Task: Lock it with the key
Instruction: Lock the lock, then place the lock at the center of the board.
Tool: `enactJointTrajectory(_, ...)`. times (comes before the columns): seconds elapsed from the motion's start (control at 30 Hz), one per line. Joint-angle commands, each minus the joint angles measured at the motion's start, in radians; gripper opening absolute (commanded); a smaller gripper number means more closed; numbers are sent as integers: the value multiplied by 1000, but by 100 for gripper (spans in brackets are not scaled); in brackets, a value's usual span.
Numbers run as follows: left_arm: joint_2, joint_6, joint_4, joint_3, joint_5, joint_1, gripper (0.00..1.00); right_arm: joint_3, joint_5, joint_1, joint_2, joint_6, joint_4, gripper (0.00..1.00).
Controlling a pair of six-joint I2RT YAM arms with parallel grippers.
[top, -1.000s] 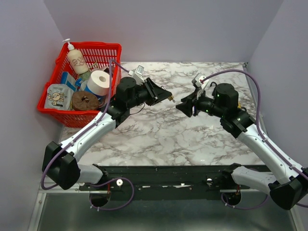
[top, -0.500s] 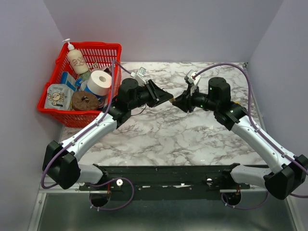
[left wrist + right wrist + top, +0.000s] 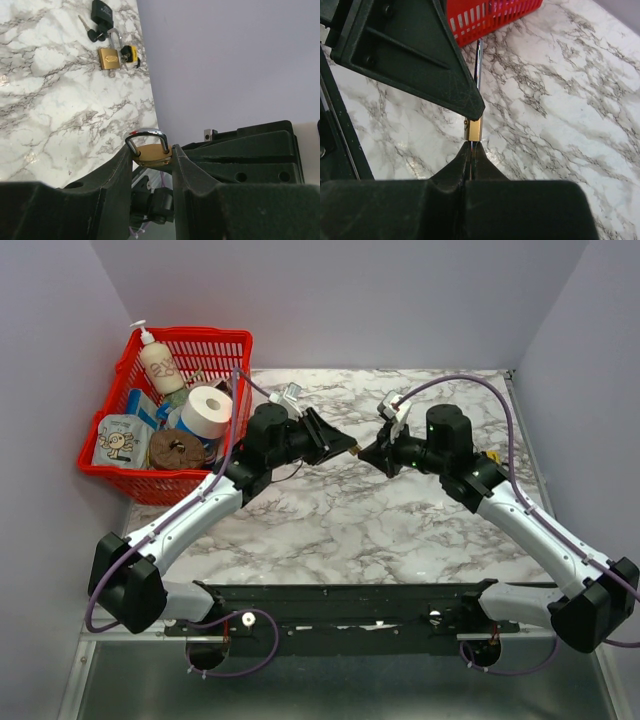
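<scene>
The left pincer [image 3: 152, 150] squeezes a small gold padlock [image 3: 151, 155] by its sides, up above the middle of the counter [image 3: 330, 510]. Just right of it, the right pincer [image 3: 471, 150] is pinched tight on a thin key [image 3: 470, 146], which meets the padlock's bottom.

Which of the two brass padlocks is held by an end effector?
The padlock clamped in the left end effector, off the surface. The other padlock lies flat on the marble table beside keys.
</scene>
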Motion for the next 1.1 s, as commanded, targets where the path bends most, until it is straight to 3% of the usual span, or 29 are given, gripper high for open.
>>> enactJointTrajectory(0.0, 12, 33, -71, 54, -73, 28, 0, -37, -8, 32, -27, 28, 22, 1)
enactJointTrajectory(0.27, 62, 146, -128, 146, -124, 83, 0, -96, 20, 34, -58, 141, 45, 1)
enactJointTrajectory(0.37, 90, 309, -186, 215, -145, 83, 0, -122, 26, 34, -65, 184, 44, 1)
enactJointTrajectory(0.53, 185, 681, -445, 353, -176, 82, 0, -121, 65, 16, -45, 216, 32, 1)
enactJointTrajectory(0.67, 288, 859, -627, 416, -271, 88, 0, -83, 66, -9, -12, 221, 4, 1)
enactJointTrajectory(0.8, 436, 903, -802, 518, -306, 99, 0, -63, 65, -32, 11, 212, -1, 1)
enactJointTrajectory(1.07, 648, 914, -841, 657, -405, 120, 0, -52, 62, -50, 34, 206, -19, 1)
